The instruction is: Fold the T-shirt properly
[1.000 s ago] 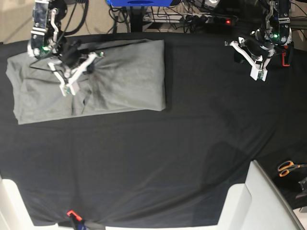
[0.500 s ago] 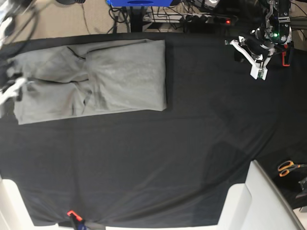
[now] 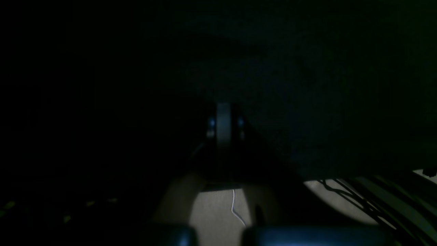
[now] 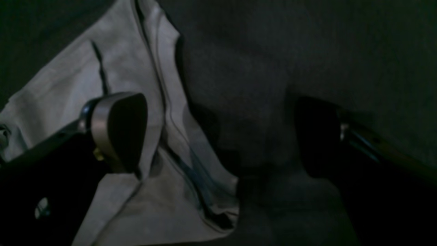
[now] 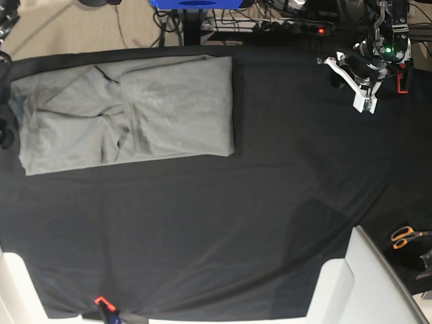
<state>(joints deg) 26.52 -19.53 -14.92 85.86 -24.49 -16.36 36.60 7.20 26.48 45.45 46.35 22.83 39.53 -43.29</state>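
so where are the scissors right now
In the base view the orange-handled scissors sit at the far right edge, low down, just right of the white panel and off the black cloth.

— What do we have around the work area?
— A black cloth (image 5: 223, 223) covers the table. Beyond its far edge we see beige floor (image 5: 88, 30), a tangle of cables (image 5: 270, 23) and a power strip (image 5: 307, 29) with a red light.
— And nearer us?
— Orange-handled scissors (image 5: 405, 236) at the right, beside a white panel (image 5: 371, 283). The wrist views are too dark for us to add much.
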